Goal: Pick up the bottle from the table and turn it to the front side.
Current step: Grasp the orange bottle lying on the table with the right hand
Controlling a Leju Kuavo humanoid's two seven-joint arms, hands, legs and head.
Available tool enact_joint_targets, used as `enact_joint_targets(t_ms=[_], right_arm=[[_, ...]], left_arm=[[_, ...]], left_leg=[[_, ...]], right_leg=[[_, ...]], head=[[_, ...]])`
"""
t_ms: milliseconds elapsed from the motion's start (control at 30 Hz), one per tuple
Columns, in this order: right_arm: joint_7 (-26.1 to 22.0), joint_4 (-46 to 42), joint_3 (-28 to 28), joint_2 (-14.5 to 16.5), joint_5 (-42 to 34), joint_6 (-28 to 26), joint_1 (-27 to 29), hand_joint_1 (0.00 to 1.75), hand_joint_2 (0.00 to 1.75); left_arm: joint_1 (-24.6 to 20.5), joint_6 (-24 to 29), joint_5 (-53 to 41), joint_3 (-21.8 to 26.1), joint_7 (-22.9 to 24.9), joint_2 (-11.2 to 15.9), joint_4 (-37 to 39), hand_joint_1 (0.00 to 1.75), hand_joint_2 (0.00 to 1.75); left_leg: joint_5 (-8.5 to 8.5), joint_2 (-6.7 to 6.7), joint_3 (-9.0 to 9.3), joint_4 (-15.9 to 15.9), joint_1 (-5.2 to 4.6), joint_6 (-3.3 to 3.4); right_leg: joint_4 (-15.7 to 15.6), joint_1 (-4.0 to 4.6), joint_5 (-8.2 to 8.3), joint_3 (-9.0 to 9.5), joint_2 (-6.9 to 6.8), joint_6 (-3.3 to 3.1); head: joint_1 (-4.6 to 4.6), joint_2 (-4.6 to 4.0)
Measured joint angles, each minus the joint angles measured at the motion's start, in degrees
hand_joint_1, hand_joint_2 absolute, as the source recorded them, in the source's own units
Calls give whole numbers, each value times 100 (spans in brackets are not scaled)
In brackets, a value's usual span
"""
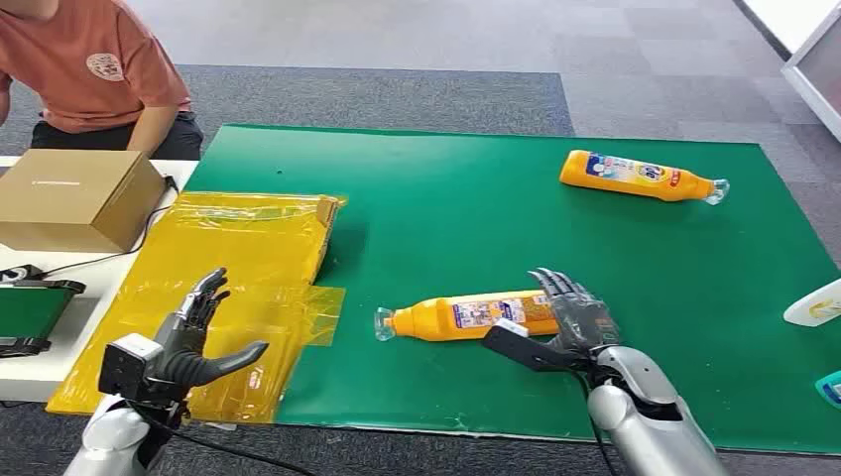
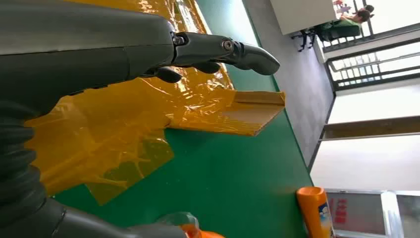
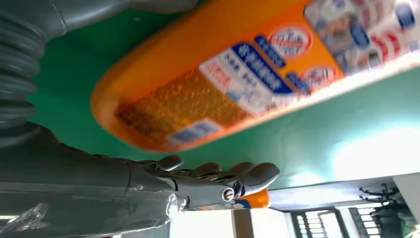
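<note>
Two hands are yours to read, and the right hand matters first: its fingers are spread and extended, holding nothing, with the base end of the near bottle lying just in front of the palm. You can see in the right wrist view that the fingers sit to one side of the bottle's orange base and the thumb to the other, so the bottle lies in the gap between them; whether any fingertip touches it you cannot tell. That bottle rests on its side on the green mat, its clear cap pointing toward the robot's left, its printed label facing up.

Your left hand hangs above the yellow plastic sheeting, fingers apart and the thumb stuck out sideways, gripping nothing. The left wrist view shows one dark finger stretched over the crinkled yellow film.

Farther out on the mat, a second orange bottle lies on its side, well apart from both hands. A cardboard box stands on the white counter at the left, and a person in an orange shirt sits behind it.
</note>
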Motion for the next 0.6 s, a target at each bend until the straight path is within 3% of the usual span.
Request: enact_joint_targets(t_ms=[367,400,500,533,600], right_arm=[[159,748,429,-4,639,-134,-353,0,175],[158,804,463,-4,692,-131,-400,34,175],[156,980,586,-2,828,-132,-554,165,175],[152,1030,623,-2,846,-138,-593,175,175],[142,1099,669,-2,818,-153,-643,175,175]], left_arm=[[-46,-118,142,-4,34,-36,-92,0,175],[-55,-129,164,-5,34,-36,-106,0,175],[-87,-173,226,-20,35,-36,-161,0,175],[-92,-183,245,-25,37,-36,-182,0,175],[-95,-187,278,-30,46,-36,-215,0,175]], left_leg=[[0,2,3,0,1,-1],[1,2,4,0,1,-1],[2,4,8,0,3,-2],[2,4,9,0,3,-3],[5,3,9,0,3,-4]], right_leg=[[0,0,0,0,2,-1],[0,0,1,1,2,-1],[0,1,2,3,3,-3],[0,1,2,3,2,-3],[0,1,4,4,2,-3]], head=[[-1,-1],[-1,-1],[0,0],[0,0],[0,-1]])
